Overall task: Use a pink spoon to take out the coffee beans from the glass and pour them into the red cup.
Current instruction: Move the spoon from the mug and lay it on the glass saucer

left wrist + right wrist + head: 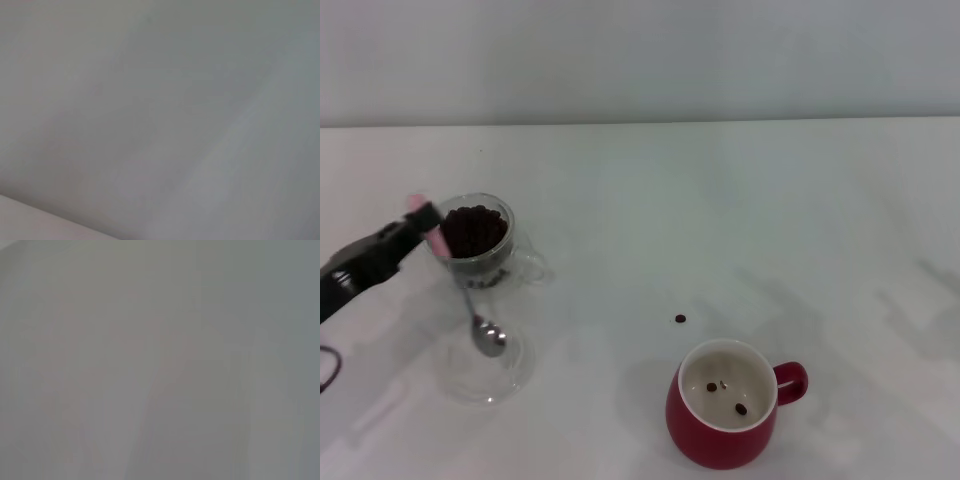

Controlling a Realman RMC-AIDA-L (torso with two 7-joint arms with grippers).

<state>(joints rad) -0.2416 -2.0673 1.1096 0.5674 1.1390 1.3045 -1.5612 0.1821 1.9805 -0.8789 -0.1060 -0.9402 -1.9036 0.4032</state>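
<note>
The white surface (720,200) carries the glass (480,245) of coffee beans (473,229), a shallow clear dish (485,370), one stray bean (680,319) and the red cup (725,420).

Glossy red ceramic cup (722,432), clear smooth glass (480,245), shiny metal spoon bowl (487,338), matt white table (740,220)

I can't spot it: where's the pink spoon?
Head view, robot's left: the left gripper holds the pink spoon by its handle beside the glass, bowl hanging over a clear dish.
</note>
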